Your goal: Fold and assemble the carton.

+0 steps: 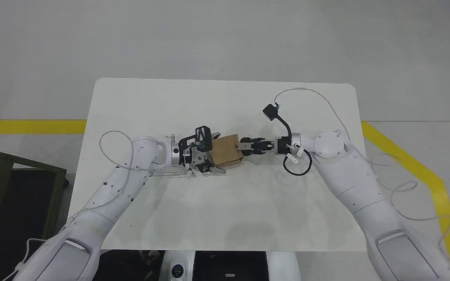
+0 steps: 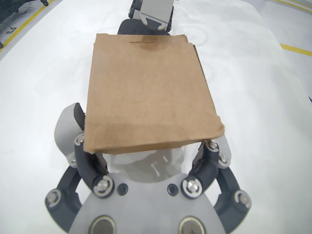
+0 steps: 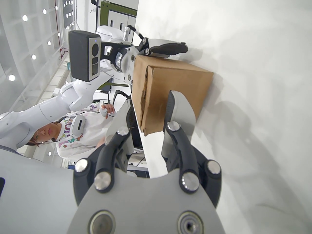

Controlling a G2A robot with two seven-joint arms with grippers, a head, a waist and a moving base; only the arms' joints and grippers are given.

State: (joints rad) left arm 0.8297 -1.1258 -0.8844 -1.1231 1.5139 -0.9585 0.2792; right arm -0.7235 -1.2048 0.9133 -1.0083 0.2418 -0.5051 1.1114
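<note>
A small brown carton (image 1: 226, 149) is held closed above the white table (image 1: 225, 105), near its middle. My left gripper (image 1: 204, 153) holds one end, its fingers (image 2: 76, 113) spread around the carton (image 2: 146, 91), one on each side. My right gripper (image 1: 247, 146) meets the opposite end. One of its fingers (image 3: 180, 108) lies against a side face of the carton (image 3: 192, 83), the other is beyond the seamed face. The right gripper (image 2: 156, 23) also shows at the carton's far top edge in the left wrist view, and the left gripper's dark finger (image 3: 169, 48) in the right wrist view.
Bare table surface lies below and all around the carton. A thin cable (image 1: 316, 98) loops over the table's right part, another (image 1: 105, 140) at the left. A dark cart (image 1: 21, 197) stands off the table's left edge.
</note>
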